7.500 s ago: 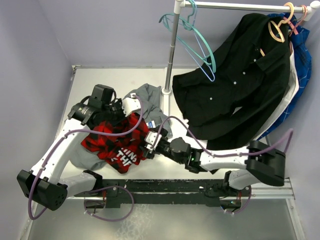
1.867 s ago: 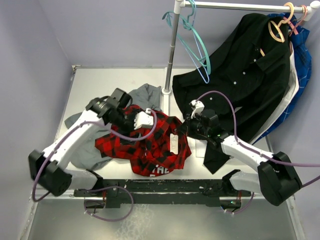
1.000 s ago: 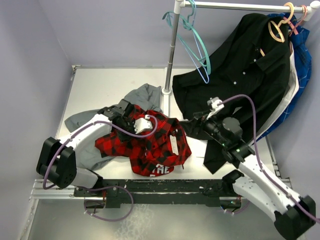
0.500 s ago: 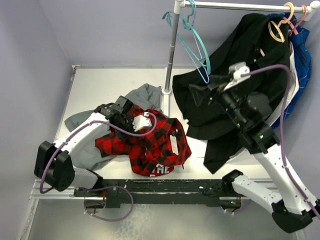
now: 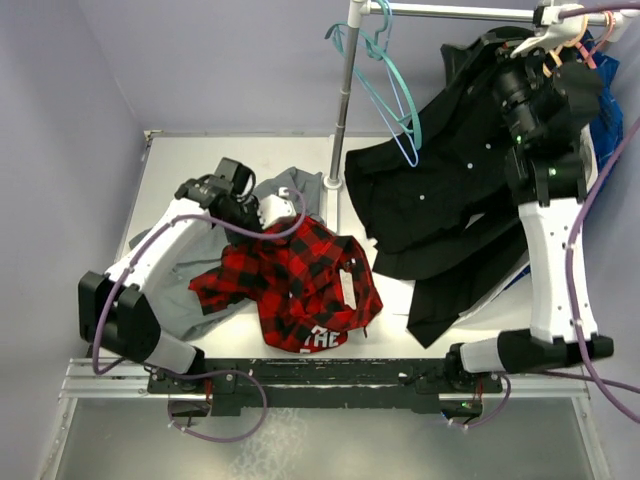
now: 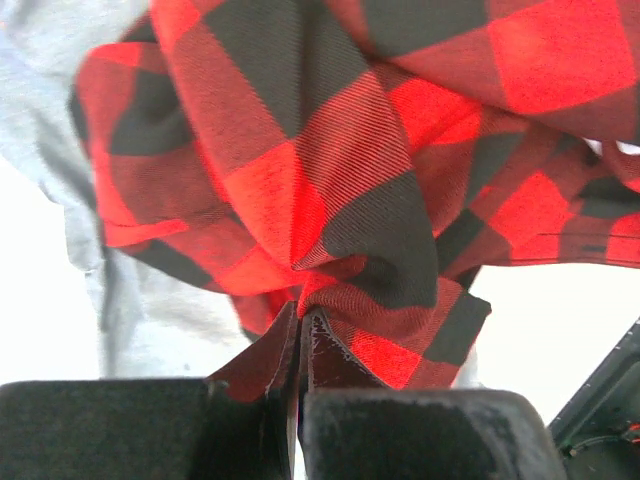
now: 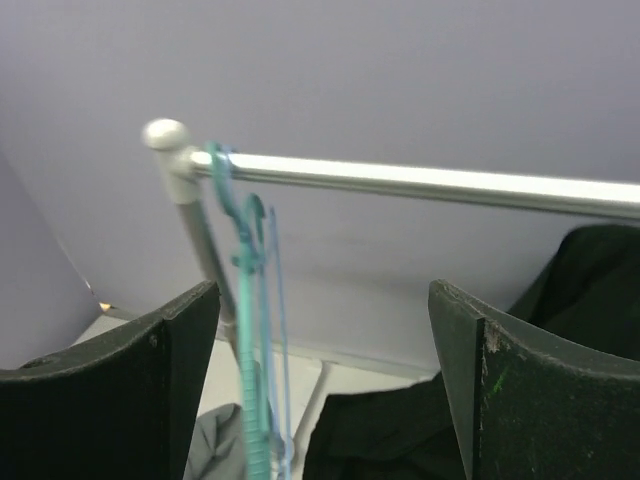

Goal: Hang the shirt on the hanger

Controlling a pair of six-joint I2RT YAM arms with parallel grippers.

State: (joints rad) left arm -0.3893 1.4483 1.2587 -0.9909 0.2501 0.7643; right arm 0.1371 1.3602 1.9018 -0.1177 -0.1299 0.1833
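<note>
Left gripper [image 6: 300, 345] is pinched shut on a fold of the plaid shirt [image 5: 310, 285], which is still heaped on the table [image 5: 195, 160]. Right gripper [image 7: 322, 300] just swung up off the table, jaws wide and empty, facing the pale blue hanger [image 7: 272, 300] on the rail [image 7: 420, 180]. Guessing the hanger grab is next.

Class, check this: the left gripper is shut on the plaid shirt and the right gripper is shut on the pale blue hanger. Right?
No. The right wrist view shows the right gripper open and empty, the pale blue hanger hanging free on the rail. The left gripper is shut on the plaid shirt.
</note>
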